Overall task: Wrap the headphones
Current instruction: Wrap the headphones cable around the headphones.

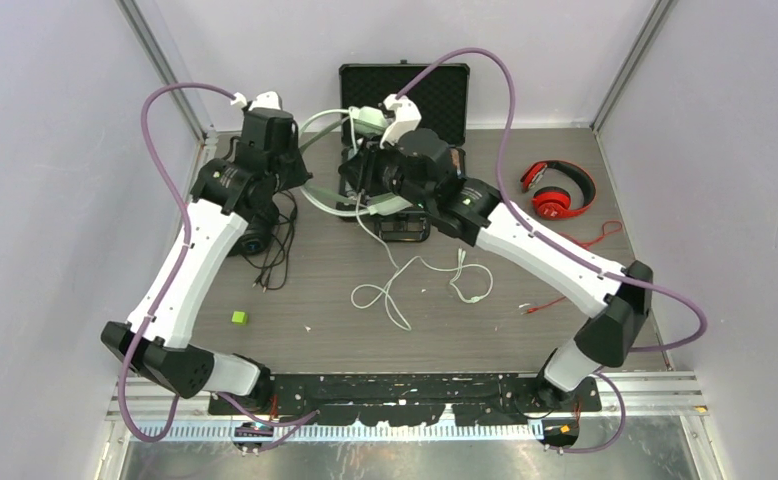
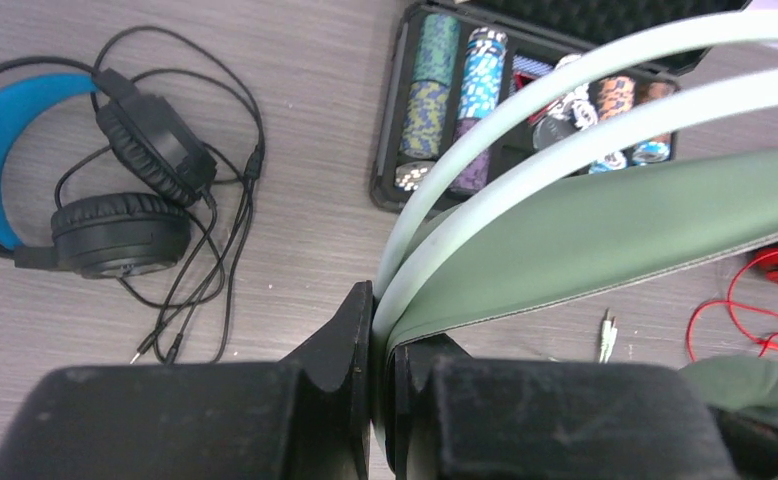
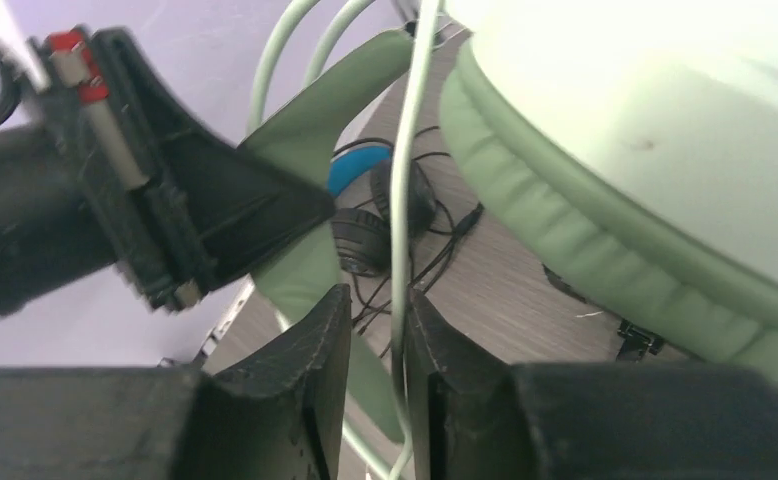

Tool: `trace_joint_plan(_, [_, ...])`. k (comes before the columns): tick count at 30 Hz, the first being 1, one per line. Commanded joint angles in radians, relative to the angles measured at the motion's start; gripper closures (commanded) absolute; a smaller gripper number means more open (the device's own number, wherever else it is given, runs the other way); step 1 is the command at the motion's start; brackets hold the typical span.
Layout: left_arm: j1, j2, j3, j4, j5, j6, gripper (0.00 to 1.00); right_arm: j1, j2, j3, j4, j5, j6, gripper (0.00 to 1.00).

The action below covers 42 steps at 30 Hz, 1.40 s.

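Table: chip case behind mint headphones in tight left gripper; right gripper ajar.

Cable on table before case

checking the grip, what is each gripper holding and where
Left gripper clamps the mint headphones by the headband. Right gripper stands open around their cable.

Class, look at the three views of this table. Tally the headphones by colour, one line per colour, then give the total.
mint-green headphones: 1
red headphones: 1
black headphones: 1
Total: 3
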Motion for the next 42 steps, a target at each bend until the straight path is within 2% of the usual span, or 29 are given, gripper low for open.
trace_joint_plan(1, [0.010, -0.025, 0.095, 0.085, -0.058, -0.015, 1.00, 0.004, -0.126, -0.041, -0.033, -0.037, -0.018, 0.67])
trace_joint_plan(5, [0.010, -0.018, 0.123, 0.074, -0.057, -0.008, 1.00, 0.003, -0.212, -0.127, -0.004, -0.091, -0.019, 0.62])
trace_joint_plan(13, [0.011, -0.013, 0.154, 0.063, -0.048, -0.010, 1.00, 0.003, -0.417, -0.328, 0.123, -0.257, -0.037, 0.42])
trace_joint_plan(20, [0.012, -0.011, 0.171, 0.066, 0.003, -0.044, 1.00, 0.004, -0.541, -0.531, 0.240, -0.270, -0.130, 0.39])
trace_joint_plan(23, [0.011, -0.030, 0.161, 0.081, 0.052, -0.066, 1.00, 0.003, -0.540, -0.632, 0.335, -0.241, -0.193, 0.38])
trace_joint_plan(27, [0.011, -0.053, 0.150, 0.100, 0.107, -0.106, 1.00, 0.004, -0.514, -0.726, 0.488, -0.210, -0.247, 0.31])
trace_joint_plan(33, [0.011, -0.067, 0.144, 0.130, 0.157, -0.155, 1.00, 0.004, -0.445, -0.805, 0.733, -0.240, -0.241, 0.30])
trace_joint_plan(39, [0.011, -0.082, 0.113, 0.178, 0.208, -0.200, 1.00, 0.005, -0.370, -0.787, 0.826, -0.263, -0.257, 0.30])
trace_joint_plan(42, [0.011, -0.085, 0.100, 0.198, 0.218, -0.211, 1.00, 0.006, -0.366, -0.766, 0.799, -0.247, -0.261, 0.33])
